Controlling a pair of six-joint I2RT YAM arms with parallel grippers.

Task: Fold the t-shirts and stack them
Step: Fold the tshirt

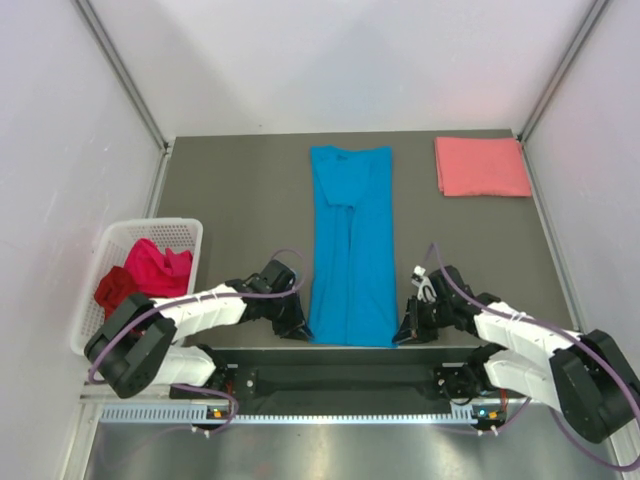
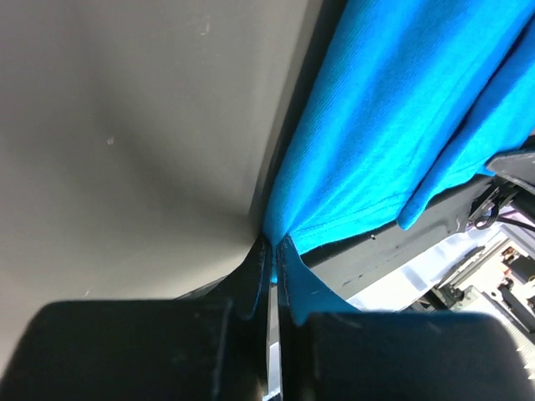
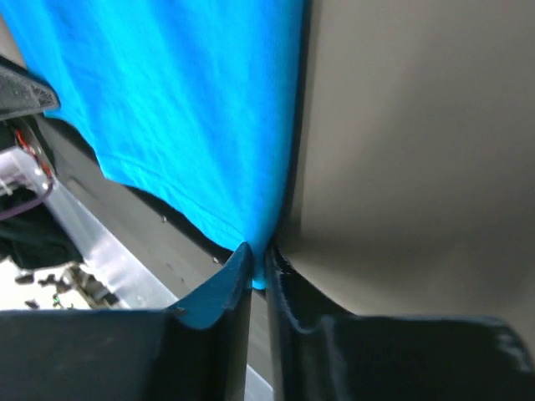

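The blue t-shirt lies lengthwise on the dark grey surface, white walls around. The left fingers and right fingers each pinch one of its near corners. A folded salmon t-shirt lies to its far right.

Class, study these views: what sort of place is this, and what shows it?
Probably a robotics lab test cell: two robot arms bolted at the edge of a dark table, plain white panels walling it in, and a blue shirt, pink shirt and basket staged for folding.

2 arms low, angled inward; left end effector and right end effector pinched closed
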